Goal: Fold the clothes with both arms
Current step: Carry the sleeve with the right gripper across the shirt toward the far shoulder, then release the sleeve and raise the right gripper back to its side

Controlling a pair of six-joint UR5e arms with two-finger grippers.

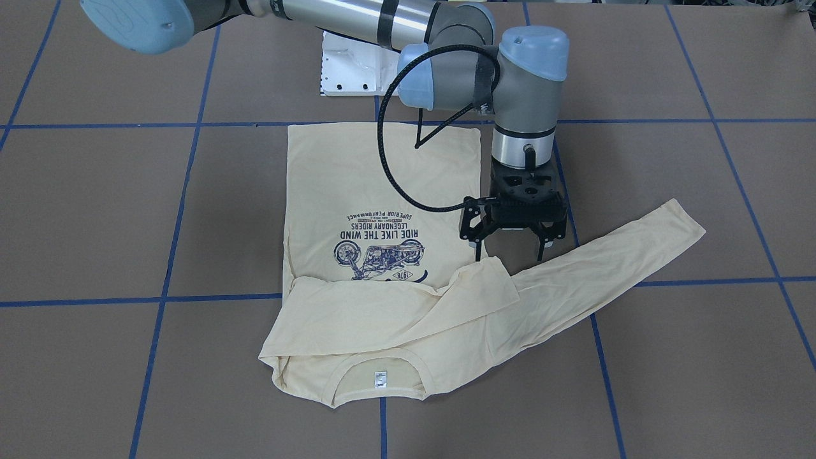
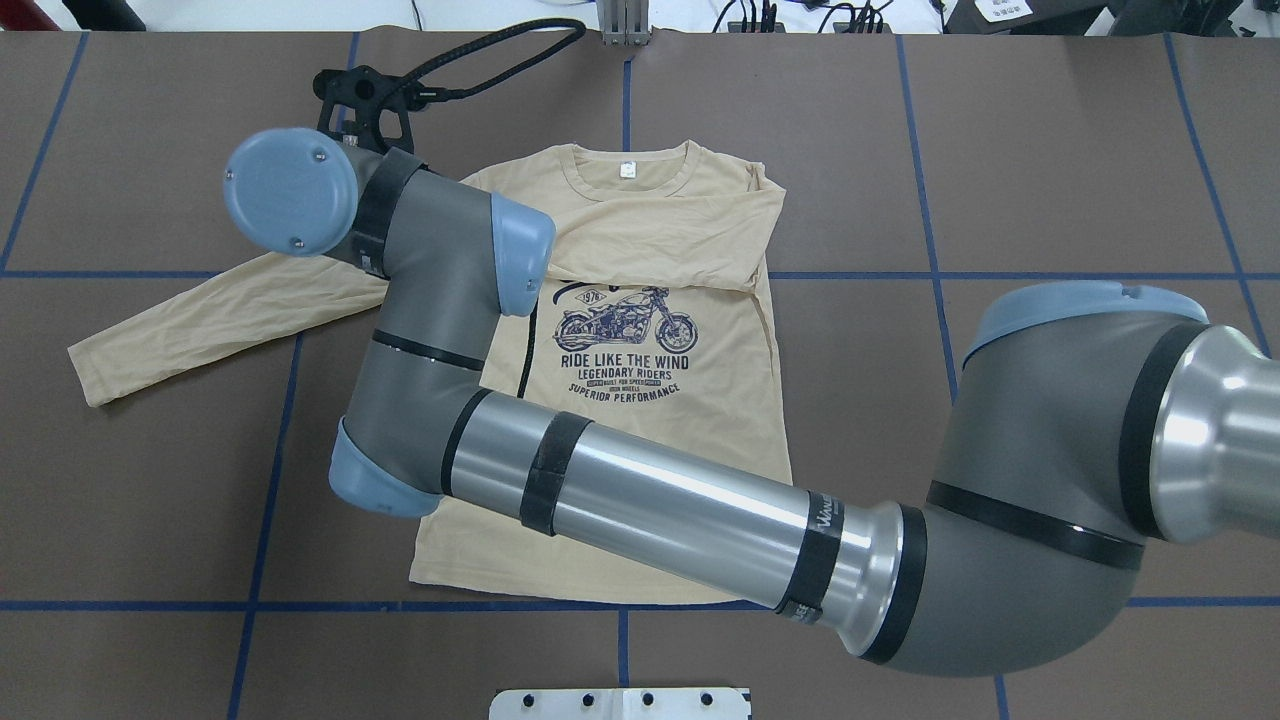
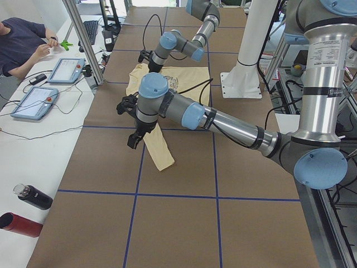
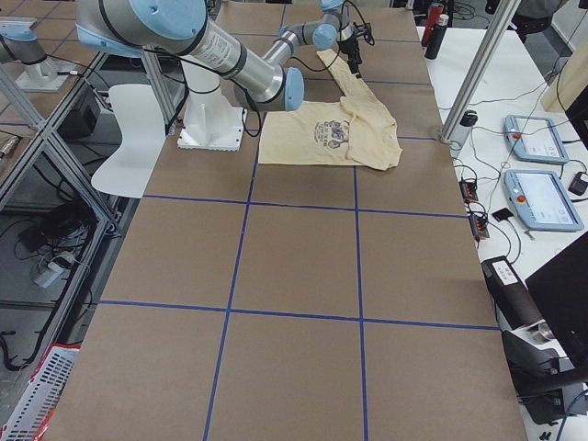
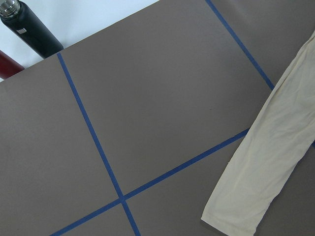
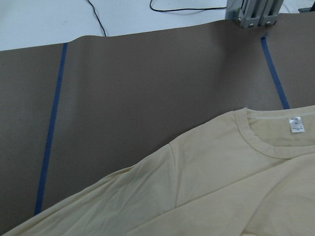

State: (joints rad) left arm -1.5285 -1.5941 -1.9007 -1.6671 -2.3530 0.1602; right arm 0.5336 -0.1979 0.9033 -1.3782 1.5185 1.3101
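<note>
The cream-yellow T-shirt [image 1: 382, 191] lies flat and print up, with its neck label [image 1: 380, 380] toward the operators. It also shows in the overhead view [image 2: 650, 230]. One sleeve [image 1: 395, 312] is folded across the chest. The other sleeve [image 1: 612, 255] stretches out toward my left and shows in the left wrist view [image 5: 266, 162]. My right arm reaches across the shirt. Its gripper [image 1: 509, 255] is open and empty, just behind the folded sleeve's cuff [image 1: 488, 274]. My left gripper [image 3: 134, 131] shows only in the exterior left view, beside the outstretched sleeve. It is wide open.
The white pedestal base [image 1: 350, 64] stands behind the hem. Blue tape lines [image 1: 172, 210] grid the brown table. A black bottle [image 5: 29, 29] and a red one [image 5: 7, 64] lie past the table's left end. An aluminium post [image 6: 251, 12] stands at the far edge. An operator [image 3: 22, 39] sits nearby.
</note>
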